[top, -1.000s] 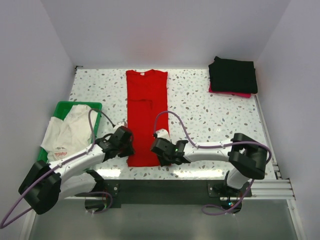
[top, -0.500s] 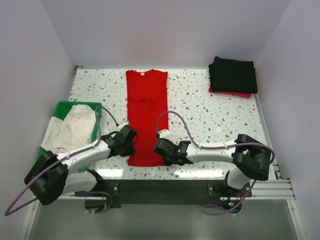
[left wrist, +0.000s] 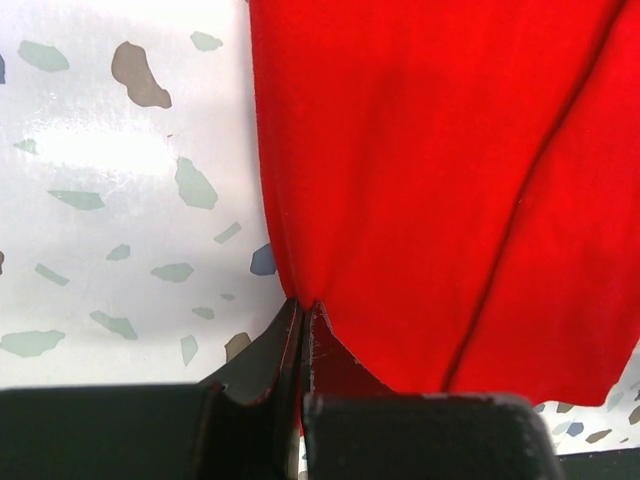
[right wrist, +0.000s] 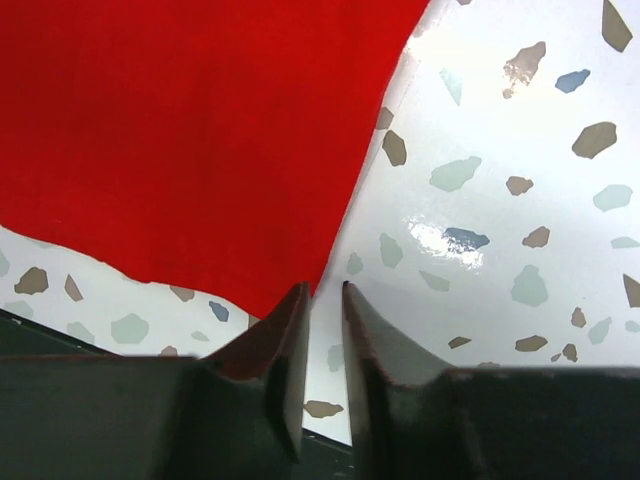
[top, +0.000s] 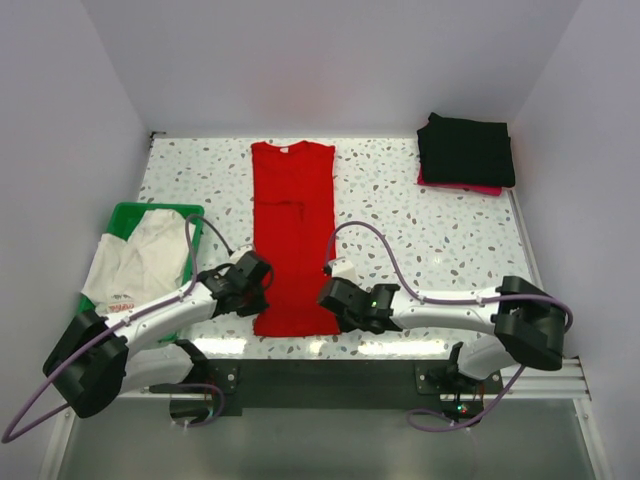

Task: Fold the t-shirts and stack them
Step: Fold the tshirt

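The bright red t-shirt [top: 292, 230] lies flat and lengthwise in the middle of the table, folded into a long strip. My left gripper [top: 258, 290] is at its near left edge, and the left wrist view shows it [left wrist: 303, 305] shut on that red edge [left wrist: 420, 180]. My right gripper [top: 332, 300] is at the near right corner. In the right wrist view it [right wrist: 322, 290] stands narrowly open, with the red cloth [right wrist: 200, 130] ending at its left fingertip and bare table in the gap. The white t-shirt [top: 140, 262] lies crumpled in the basket. Black folded shirts [top: 466, 150] are stacked at the far right.
The green plastic basket [top: 125, 215] stands at the table's left edge. A pink-red layer [top: 470, 187] shows under the black stack. The speckled tabletop [top: 430, 240] ends at a metal rail near the arm bases. White walls close in the back and sides.
My right gripper has shifted to the right along the near hem, and the shirt's near edge now lies wider. My left gripper has stayed at the near left edge.
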Tool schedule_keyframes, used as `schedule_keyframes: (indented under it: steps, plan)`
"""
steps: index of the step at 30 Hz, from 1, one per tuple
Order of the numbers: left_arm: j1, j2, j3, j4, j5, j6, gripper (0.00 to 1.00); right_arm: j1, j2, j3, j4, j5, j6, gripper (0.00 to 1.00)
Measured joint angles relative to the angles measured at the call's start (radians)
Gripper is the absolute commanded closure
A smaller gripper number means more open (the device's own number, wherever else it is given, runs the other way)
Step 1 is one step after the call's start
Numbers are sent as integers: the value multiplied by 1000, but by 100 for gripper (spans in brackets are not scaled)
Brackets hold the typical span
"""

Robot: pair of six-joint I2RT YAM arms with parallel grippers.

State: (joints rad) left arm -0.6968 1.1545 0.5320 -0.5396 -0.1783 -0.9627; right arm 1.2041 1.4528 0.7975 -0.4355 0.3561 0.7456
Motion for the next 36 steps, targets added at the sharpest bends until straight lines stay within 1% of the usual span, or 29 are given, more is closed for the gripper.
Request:
schedule_keyframes:
  steps: [4,6,9,20,23,24,27,33,36]
  plan:
    - [0,-1,-1,1,15,-5,100,0,-2,-1,3,-5,0,67]
    - [0,-1,-3,2,21,-6,100,0,-1,2,2,-7,-3,65]
    - [0,-1,-5,3,26,-6,100,3,14,24,3,-7,-10,65]
    - [0,-1,-6,4,30,-6,100,43,151,102,10,-6,-23,66]
    - [0,-1,-6,4,30,-6,100,46,167,105,8,-6,-23,74]
    - [0,-1,-6,5,31,-6,100,46,170,105,8,-6,-23,81]
    - [0,-1,-6,4,31,-6,100,46,172,105,8,-6,-21,91]
    - [0,-3,-6,3,36,-6,100,46,171,105,0,3,-17,99]
    - [0,-10,-6,2,41,-6,100,46,155,92,-5,13,-12,100]
